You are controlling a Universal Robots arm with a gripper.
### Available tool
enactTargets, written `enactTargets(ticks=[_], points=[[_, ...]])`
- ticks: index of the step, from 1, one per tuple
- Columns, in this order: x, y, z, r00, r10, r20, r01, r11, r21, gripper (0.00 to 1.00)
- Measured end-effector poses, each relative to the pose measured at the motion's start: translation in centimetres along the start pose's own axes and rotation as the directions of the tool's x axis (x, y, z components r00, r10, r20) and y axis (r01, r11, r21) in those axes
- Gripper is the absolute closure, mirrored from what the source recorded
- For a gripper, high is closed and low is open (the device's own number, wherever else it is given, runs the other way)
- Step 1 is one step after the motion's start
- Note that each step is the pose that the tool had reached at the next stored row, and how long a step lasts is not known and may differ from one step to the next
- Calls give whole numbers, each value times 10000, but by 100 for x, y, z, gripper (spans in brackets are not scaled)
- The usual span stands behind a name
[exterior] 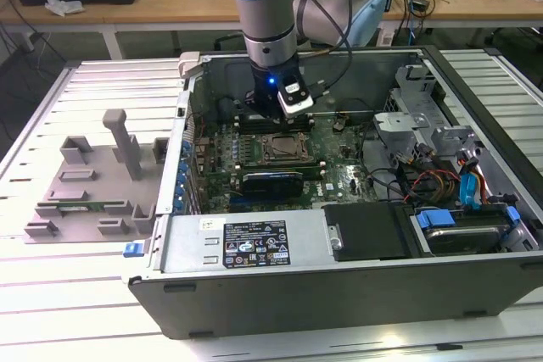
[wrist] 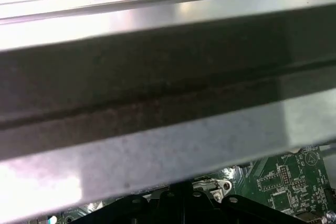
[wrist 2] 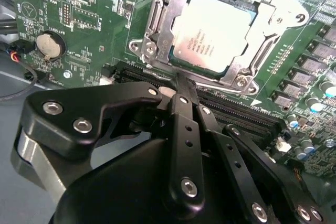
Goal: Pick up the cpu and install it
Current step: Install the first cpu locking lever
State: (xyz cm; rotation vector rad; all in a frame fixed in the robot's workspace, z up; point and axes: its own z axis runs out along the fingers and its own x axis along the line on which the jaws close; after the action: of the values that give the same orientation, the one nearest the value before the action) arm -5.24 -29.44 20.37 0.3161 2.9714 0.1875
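The small flat square cpu with a shiny silver-grey metal top [wrist 2: 215, 32] lies flat inside the silver metal socket frame [wrist 2: 152, 30] on the green motherboard [wrist 2: 79, 14]. Nothing grips it. In the exterior view the cpu [exterior: 285, 148] sits near the middle of the board, inside the open grey metal computer case [exterior: 339, 294].

In the second wrist view the black gripper [wrist 2: 179, 80] has its two fingers drawn together, with nothing between them. Its tip hangs just beside the socket frame's edge, over the long black slots [wrist 2: 236, 114] that run alongside the socket, and stands apart from the cpu. In the exterior view the gripper [exterior: 273, 116] points down into the case just behind the socket, with the arm's grey and pale blue wrist above it. In the first wrist view the gripper [wrist: 181, 198] shows as a dark shape at the bottom edge, below the case's grey metal wall [wrist: 157, 77].

A round silver coin battery [wrist 2: 48, 45] sits on the motherboard, well apart from the socket.

Outside the case, toward the exterior view's left, a grey plastic fixture plate with upright blocks [exterior: 85, 192] lies on the ribbed pale metal table [exterior: 51, 311]
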Motion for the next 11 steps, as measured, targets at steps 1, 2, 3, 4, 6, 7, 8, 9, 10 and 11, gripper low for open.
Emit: enactTargets(ticks=[1, 2, 3, 4, 6, 7, 8, 9, 10, 11], points=[[0, 0, 2, 10000, -4, 11, 4, 10000, 21, 89], [0, 1, 3, 10000, -7, 13, 7, 10000, 28, 89], [1, 2, 3, 10000, -8, 14, 8, 10000, 31, 89], [1, 3, 4, 10000, -7, 15, 7, 10000, 29, 89], [1, 4, 4, 10000, -7, 16, 7, 10000, 29, 89], [2, 5, 4, 10000, -6, 15, 6, 10000, 31, 89], [3, 11, 5, 10000, -2, 16, 2, 10000, 32, 89], [5, 18, 6, 10000, 2, 16, -2, 10000, 32, 89], [7, 29, 7, 10000, 9, 17, -9, 10000, 30, 89], [9, 41, 9, 10000, 20, 18, -20, 10000, 28, 89]])
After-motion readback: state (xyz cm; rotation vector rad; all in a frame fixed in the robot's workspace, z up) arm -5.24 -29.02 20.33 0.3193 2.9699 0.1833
